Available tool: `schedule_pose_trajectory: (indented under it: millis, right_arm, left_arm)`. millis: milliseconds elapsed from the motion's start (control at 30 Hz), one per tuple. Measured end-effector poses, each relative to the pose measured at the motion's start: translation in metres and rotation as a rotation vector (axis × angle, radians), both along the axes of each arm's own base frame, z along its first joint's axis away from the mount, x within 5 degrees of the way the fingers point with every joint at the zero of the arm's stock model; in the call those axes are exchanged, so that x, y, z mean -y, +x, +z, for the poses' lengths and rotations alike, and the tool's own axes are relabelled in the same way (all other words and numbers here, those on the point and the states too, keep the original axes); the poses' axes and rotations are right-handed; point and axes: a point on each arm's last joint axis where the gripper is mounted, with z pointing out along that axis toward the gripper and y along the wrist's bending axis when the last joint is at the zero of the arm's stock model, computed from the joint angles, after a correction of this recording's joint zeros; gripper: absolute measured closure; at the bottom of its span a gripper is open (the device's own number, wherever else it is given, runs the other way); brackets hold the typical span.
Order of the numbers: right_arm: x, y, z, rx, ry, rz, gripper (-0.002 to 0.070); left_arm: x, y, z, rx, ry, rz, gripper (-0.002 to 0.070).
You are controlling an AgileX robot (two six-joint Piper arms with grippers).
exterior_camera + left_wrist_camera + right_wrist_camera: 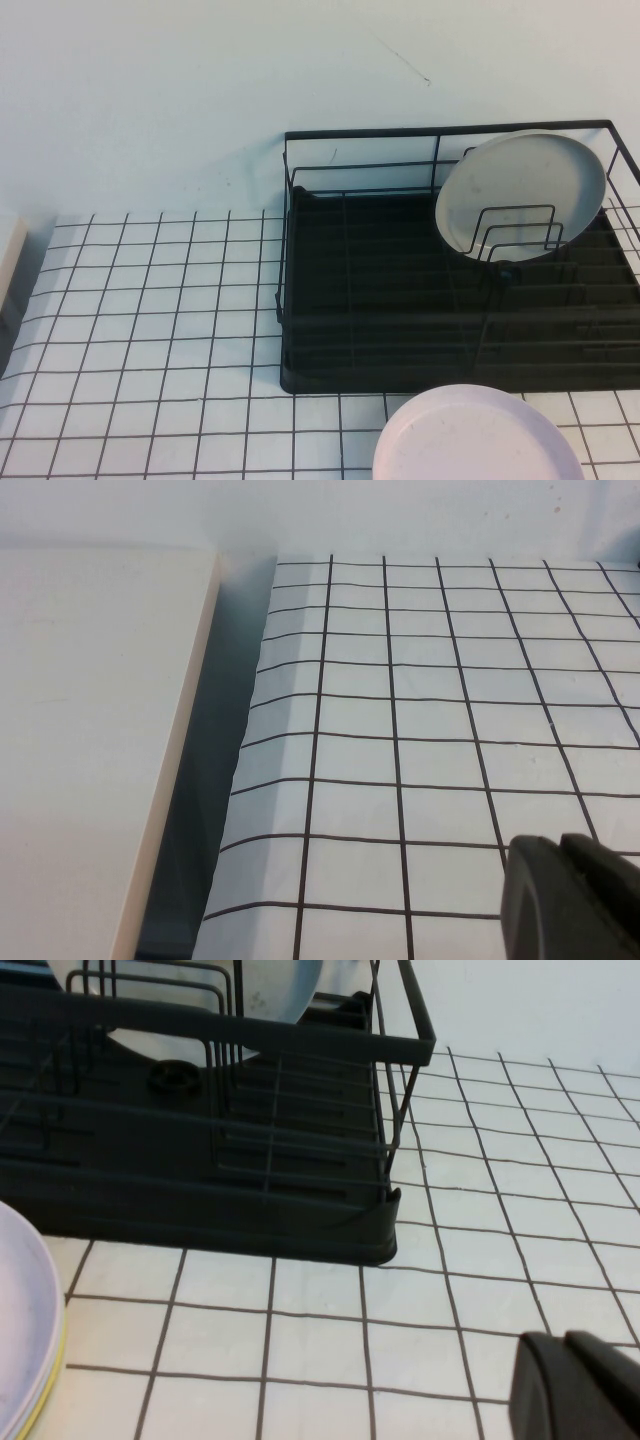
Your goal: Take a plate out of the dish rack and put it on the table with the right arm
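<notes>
The pale grey plate (pixel 520 190) stands tilted on edge in the upright wire loops at the back right of the black dish rack (pixel 380 300). It also shows in the right wrist view (pixel 270 990), inside the rack (pixel 200 1180). My right gripper (pixel 565 1342) is shut and empty, low over the gridded table (pixel 480 1210), beside the rack's outer corner and well apart from the plate. My left gripper (pixel 560 844) is shut and empty over the table's far left part (pixel 420 710). Neither arm shows in the high view.
A pale pink-lavender plate (pixel 475 435) lies flat on the table in front of the rack, seen also in the right wrist view (pixel 20 1310). A white block (pixel 90 730) borders the table's left edge. Open gridded table (pixel 150 330) lies left of the rack.
</notes>
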Motion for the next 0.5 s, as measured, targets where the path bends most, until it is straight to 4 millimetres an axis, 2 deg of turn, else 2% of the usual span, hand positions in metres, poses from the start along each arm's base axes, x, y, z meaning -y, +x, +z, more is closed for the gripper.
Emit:
schedule_pose_trajectory:
  millis: [300,500]
  right_arm:
    - [-0.004,0.0,0.0,0.002,0.107,0.008,0.0678]
    - [-0.011,0.0,0.001,0.009,0.316,0.023,0.0678]
  left_arm:
    - [0.0,0.0,0.0,0.0,0.0,0.0,0.0677]
    - [0.0,0.0,0.0,0.0,0.0,0.0,0.0677]
